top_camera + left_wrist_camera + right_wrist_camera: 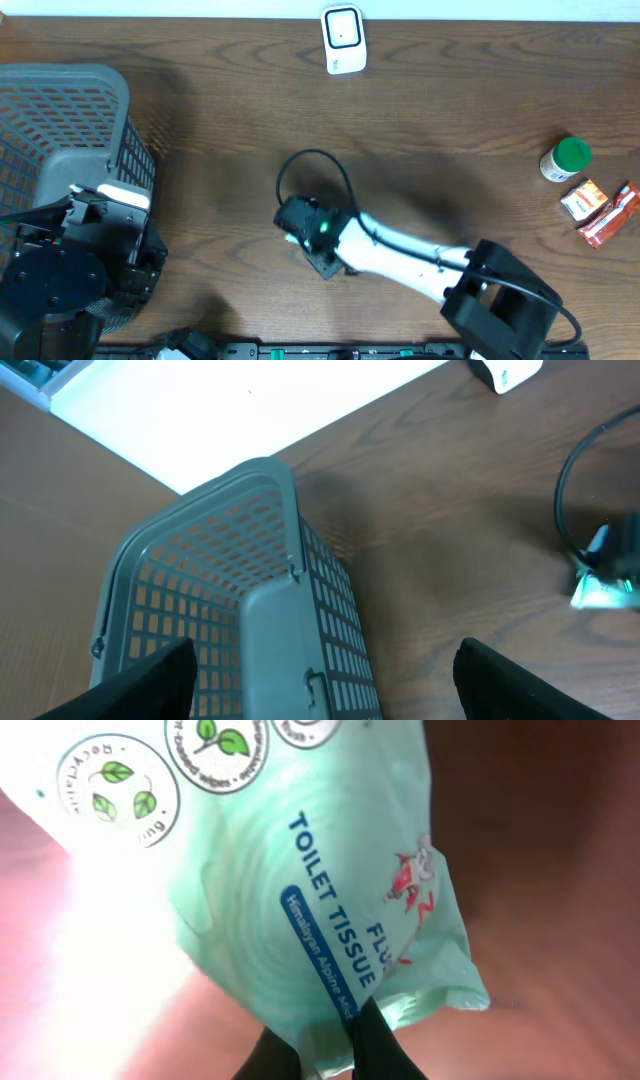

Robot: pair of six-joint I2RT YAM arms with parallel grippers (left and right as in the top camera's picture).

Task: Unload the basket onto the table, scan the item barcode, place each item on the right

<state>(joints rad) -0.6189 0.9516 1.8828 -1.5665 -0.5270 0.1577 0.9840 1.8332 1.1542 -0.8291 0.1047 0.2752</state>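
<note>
Toilet tissue pack (330, 920) fills your right wrist view: mint green film, blue lettering down the middle, round leaf badges at the top. Your right gripper (322, 1048) is clamped on it, both dark fingers (380, 1055) pinched together on the pack's lower edge with the film caught between them.

From overhead, your right arm (420, 260) reaches in from the lower right corner to the middle of the table (450, 90). The gripper sits low over the pack there, hiding nearly all of it. The white scanner (343, 40) stands at the far edge, well apart from the pack.

Over on your left, the left gripper (325, 655) hangs above the grey basket (200, 580), jaws spread wide with nothing between them.

At the right side of the table a green-capped bottle (566, 160) stands near two snack packets (598, 208), all well apart from your right gripper.
</note>
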